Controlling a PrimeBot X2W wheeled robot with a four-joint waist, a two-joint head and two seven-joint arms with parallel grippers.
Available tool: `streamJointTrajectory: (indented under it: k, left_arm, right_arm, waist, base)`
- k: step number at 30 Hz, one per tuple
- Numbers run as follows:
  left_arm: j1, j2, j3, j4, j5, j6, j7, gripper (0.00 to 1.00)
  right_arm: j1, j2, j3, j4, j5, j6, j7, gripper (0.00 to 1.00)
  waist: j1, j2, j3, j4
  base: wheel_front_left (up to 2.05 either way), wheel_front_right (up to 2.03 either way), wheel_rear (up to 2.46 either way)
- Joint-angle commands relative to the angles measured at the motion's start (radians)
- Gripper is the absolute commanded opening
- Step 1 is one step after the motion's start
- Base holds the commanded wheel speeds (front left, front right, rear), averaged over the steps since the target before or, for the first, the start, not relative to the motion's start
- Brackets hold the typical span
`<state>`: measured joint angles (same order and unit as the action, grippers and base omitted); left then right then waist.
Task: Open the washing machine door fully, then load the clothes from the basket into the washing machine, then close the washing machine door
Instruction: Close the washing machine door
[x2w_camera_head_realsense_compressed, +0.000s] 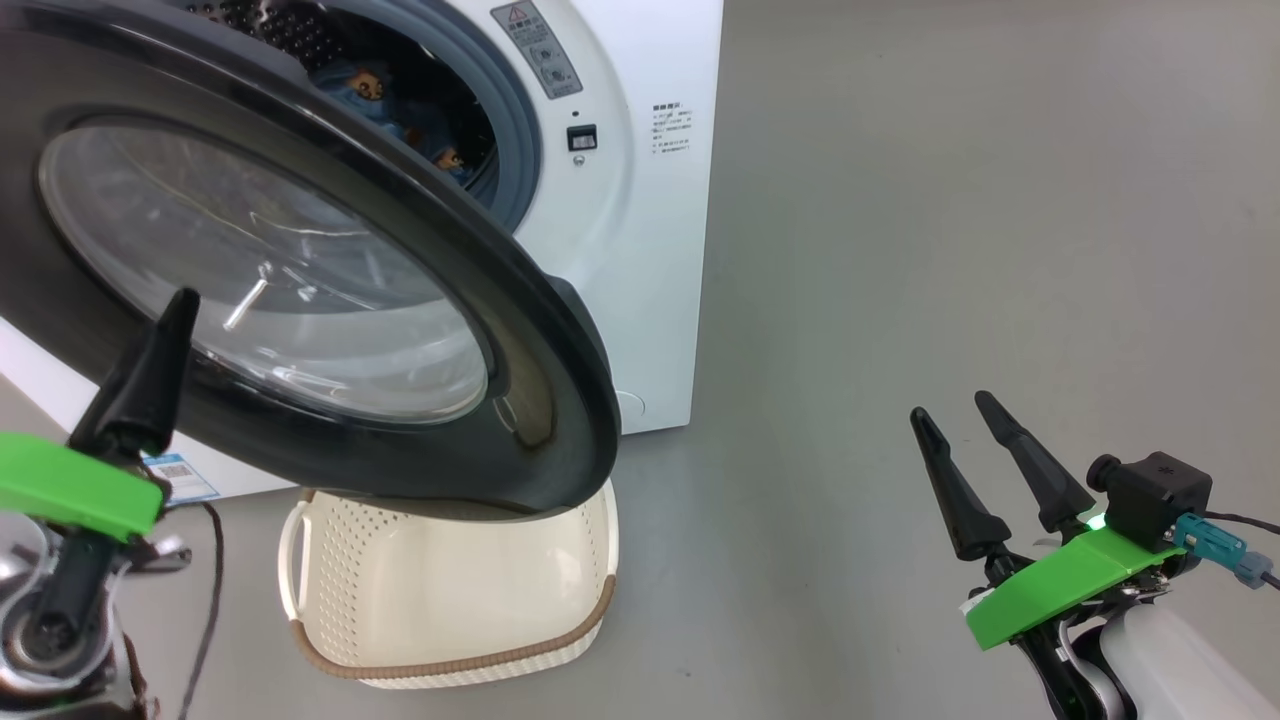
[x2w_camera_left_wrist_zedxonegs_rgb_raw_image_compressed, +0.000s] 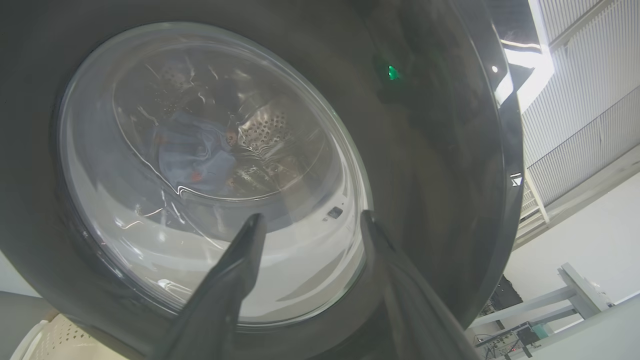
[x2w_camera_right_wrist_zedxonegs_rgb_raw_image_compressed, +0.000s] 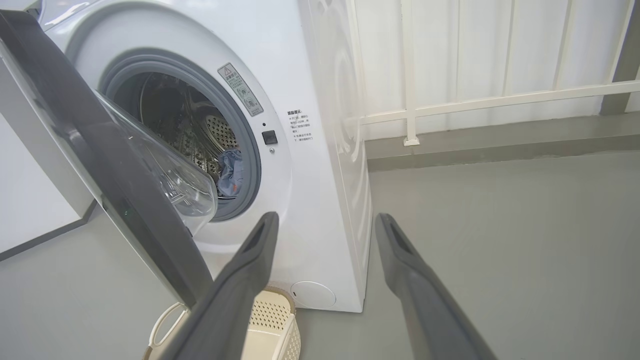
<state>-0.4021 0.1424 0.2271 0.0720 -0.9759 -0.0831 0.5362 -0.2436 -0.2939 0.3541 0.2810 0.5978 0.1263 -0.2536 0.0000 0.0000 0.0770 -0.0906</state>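
The big, round, shiny black door (x2w_camera_head_realsense_compressed: 560, 400) with its bulging glass bowl hangs part open at the left. It hides some of the white boxy washing machine (x2w_camera_head_realsense_compressed: 640, 230) and the holey cream plastic basket (x2w_camera_head_realsense_compressed: 450, 600) below. Soft blue bear-print clothes (x2w_camera_head_realsense_compressed: 365, 85) lie in the steel drum (x2w_camera_right_wrist_zedxonegs_rgb_raw_image_compressed: 215, 131), top left. The left gripper (x2w_camera_left_wrist_zedxonegs_rgb_raw_image_compressed: 310, 217), pointing at the glass, and the right gripper (x2w_camera_head_realsense_compressed: 952, 408), lower right, are both spread wide and hold nothing. The writing on the grey sticker (x2w_camera_head_realsense_compressed: 537, 48) is too small to read.

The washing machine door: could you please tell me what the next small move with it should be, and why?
Probably leave the washing machine door open and move the left hand down and away from it. The door stands half open, the clothes lie inside the drum, the visible part of the basket is empty, and that hand, fingers apart, faces the door's outer side.
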Motion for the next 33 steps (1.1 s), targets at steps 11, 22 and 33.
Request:
streamJointTrajectory:
  k: [11, 22, 33]
  left_arm:
    - [0.13, 0.012, -0.021, -0.06, 0.172, -0.041, -0.283, 1.0]
    - [0.266, 0.022, -0.094, -0.005, 0.427, -0.036, -0.614, 1.0]
    - [0.299, 0.007, -0.115, 0.085, 0.535, -0.008, -0.765, 1.0]
  right_arm:
    - [-0.018, -0.008, 0.014, -0.025, -0.009, 0.004, -0.008, 1.0]
    - [-0.012, -0.013, 0.014, -0.026, -0.009, 0.004, -0.008, 1.0]
    - [-0.011, -0.024, 0.01, -0.031, -0.009, 0.004, -0.008, 1.0]
  waist:
    - [0.0, 0.0, -0.005, -0.012]
    - [0.0, 0.0, -0.014, -0.025]
    - [0.0, 0.0, -0.015, -0.026]
  base:
    - [0.0, 0.0, 0.0]
    - [0.0, 0.0, 0.0]
    - [0.0, 0.0, 0.0]
